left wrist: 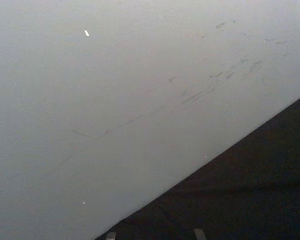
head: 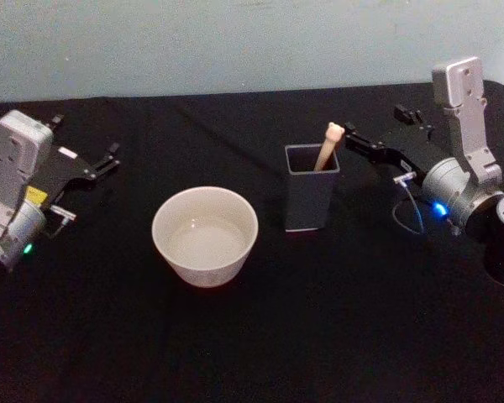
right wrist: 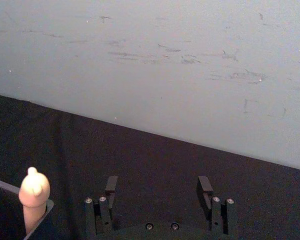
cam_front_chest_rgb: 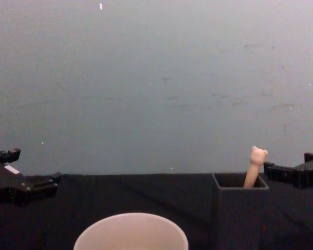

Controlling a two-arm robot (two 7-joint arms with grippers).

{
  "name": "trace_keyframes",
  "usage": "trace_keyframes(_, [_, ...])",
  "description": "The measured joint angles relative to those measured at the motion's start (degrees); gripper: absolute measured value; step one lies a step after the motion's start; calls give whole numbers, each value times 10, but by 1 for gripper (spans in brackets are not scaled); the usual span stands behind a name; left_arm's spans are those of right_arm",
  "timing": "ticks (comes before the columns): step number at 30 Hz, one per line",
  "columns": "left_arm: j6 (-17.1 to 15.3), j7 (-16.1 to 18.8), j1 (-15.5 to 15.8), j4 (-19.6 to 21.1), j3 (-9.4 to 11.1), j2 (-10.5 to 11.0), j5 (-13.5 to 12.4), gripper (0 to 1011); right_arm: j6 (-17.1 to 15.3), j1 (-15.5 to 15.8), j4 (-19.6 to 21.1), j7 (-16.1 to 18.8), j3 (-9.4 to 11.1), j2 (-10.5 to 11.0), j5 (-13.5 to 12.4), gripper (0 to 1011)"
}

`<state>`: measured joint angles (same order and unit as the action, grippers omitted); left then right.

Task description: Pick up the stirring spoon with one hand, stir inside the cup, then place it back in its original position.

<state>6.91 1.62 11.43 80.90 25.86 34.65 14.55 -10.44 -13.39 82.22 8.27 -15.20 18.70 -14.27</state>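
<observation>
Surface: a table draped in black cloth [head: 260, 353], meeting a pale grey-blue scuffed wall [cam_front_chest_rgb: 156, 78] at its far edge.
Spoon: the slim beige bear-topped stirring spoon [head: 327, 147] stands tilted in the dark grey square-mouthed holder [head: 311, 197], head above the rim.
Cup: the wide round cream-white cup [head: 205, 236] sits left of the holder, near it but apart.
Right gripper [head: 350, 134]: just right of the spoon's head, jaws parted, holding nothing.
Left gripper [head: 112, 157]: at the table's left edge, well apart from the cup; jaws parted, holding nothing.
Right wrist view: spoon head [right wrist: 34, 187] beside the spread fingers [right wrist: 110, 186].
Chest view: bear head [cam_front_chest_rgb: 258, 154] seen with both ears showing.
</observation>
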Motion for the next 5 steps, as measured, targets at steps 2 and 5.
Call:
trace_keyframes(2, [0, 0, 0, 0, 0, 0, 0, 1001, 0, 0, 0, 0, 0, 0, 0, 1000])
trace_keyframes(5, [0, 0, 0, 0, 0, 0, 0, 1001, 1, 0, 0, 0, 0, 0, 0, 1000])
